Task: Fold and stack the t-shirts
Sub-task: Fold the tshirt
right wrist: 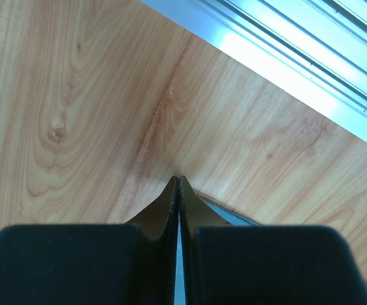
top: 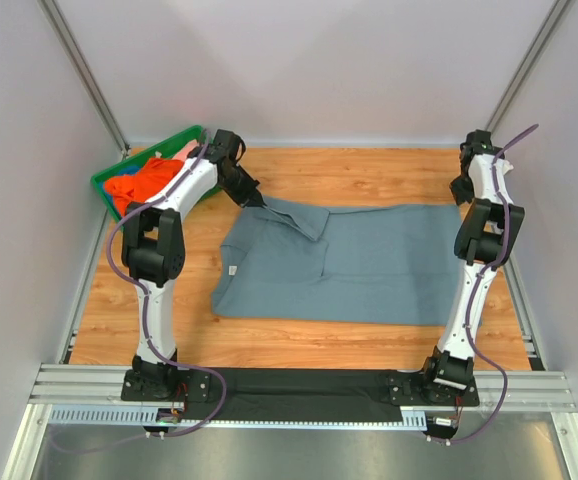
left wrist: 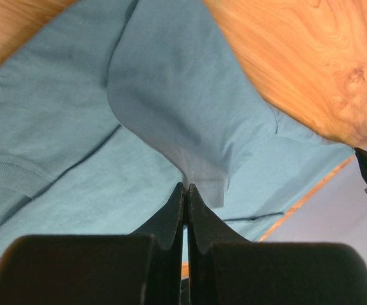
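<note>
A slate grey-blue t-shirt [top: 369, 265] lies spread across the middle of the wooden table. My left gripper [top: 261, 203] is at the shirt's far left corner. Its jaws are shut on a lifted fold of that fabric [left wrist: 171, 82], which hangs from the left gripper's tips [left wrist: 187, 185]. At the shirt's far right corner my right gripper [top: 459, 205] points down at the table. In the right wrist view the gripper's jaws [right wrist: 176, 178] are pressed together at the shirt's edge [right wrist: 234, 216], with blue cloth showing in the gap behind the tips. An orange t-shirt [top: 144, 180] and a pale pink one [top: 184, 150] lie in the bin.
A green plastic bin [top: 109, 185] stands at the far left corner of the table, beside the left arm. White walls with metal posts close in the table on three sides. An aluminium rail [right wrist: 310, 57] runs along the table's right edge.
</note>
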### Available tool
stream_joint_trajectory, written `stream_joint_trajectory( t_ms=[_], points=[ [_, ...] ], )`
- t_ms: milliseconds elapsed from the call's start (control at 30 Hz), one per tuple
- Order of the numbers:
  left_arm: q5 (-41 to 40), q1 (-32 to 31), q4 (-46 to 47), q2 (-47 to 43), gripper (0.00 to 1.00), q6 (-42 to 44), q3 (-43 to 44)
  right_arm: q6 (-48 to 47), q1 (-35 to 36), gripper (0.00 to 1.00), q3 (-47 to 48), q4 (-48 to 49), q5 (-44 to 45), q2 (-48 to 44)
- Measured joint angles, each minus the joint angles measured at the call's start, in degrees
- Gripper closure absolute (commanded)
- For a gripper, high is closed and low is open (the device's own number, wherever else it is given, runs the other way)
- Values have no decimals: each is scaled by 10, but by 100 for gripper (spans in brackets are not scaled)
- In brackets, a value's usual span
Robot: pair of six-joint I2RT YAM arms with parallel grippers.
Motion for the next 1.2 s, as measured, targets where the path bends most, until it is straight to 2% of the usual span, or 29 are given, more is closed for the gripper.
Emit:
stream_joint_trajectory(
  t_ms=[200,733,767,833,1000,1200],
  points=[
    [-6,0,-30,0,100,12,10,-36,-3,100,-40,31,-16,-28],
    [-12,4,-113,-60,100,59,11,-118,-3,100,-212,119,-68,-201],
    [-10,4,-113,-62,100,60,11,-117,-3,90,-212,118,-69,-201],
    [-7,4,-112,-66,100,63,8,-112,-3,78,-204,108,-72,-197],
    [-6,4,-111,-68,100,66,-15,-105,-3,70,-143,67,-71,-161],
    [-3,6,-111,-68,100,73,-21,-98,-3,64,-136,41,-60,-126]
  ],
)
